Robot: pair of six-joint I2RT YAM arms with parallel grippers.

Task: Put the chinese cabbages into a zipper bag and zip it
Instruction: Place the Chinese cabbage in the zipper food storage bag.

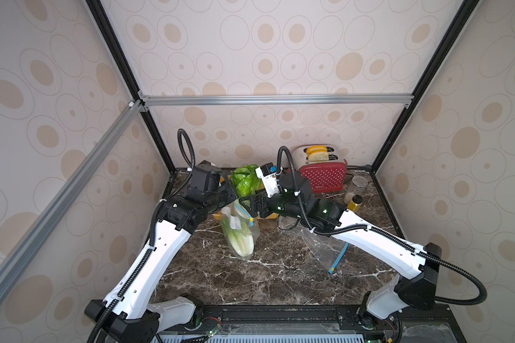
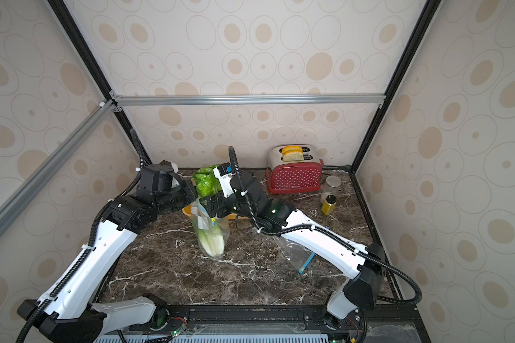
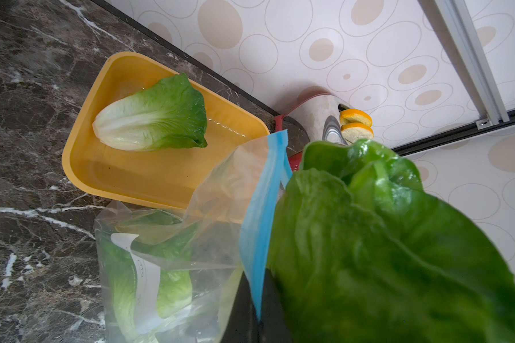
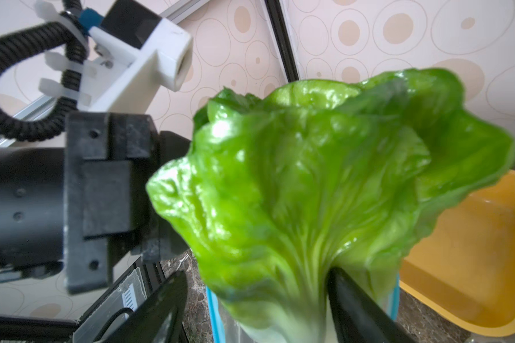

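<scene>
A clear zipper bag (image 1: 240, 228) with a blue rim (image 3: 262, 208) hangs upright over the marble, with one chinese cabbage (image 1: 242, 245) inside at its bottom. My left gripper (image 3: 259, 297) is shut on the blue rim. A second cabbage (image 4: 309, 193) stands in the bag's mouth, white base down between the rim strips and green leaves (image 1: 244, 181) sticking out above. My right gripper (image 4: 259, 300) is open around its base: one finger (image 4: 354, 297) touches it, the other (image 4: 167, 303) stands clear. A third cabbage (image 3: 152, 115) lies in the yellow tray (image 3: 131, 175).
A red toaster (image 1: 321, 175) with yellow bread slices stands at the back right. Beside it are a clear jar (image 1: 358, 184) and a yellow-filled jar (image 1: 354, 203). Another empty zipper bag (image 1: 324, 246) lies flat under my right forearm.
</scene>
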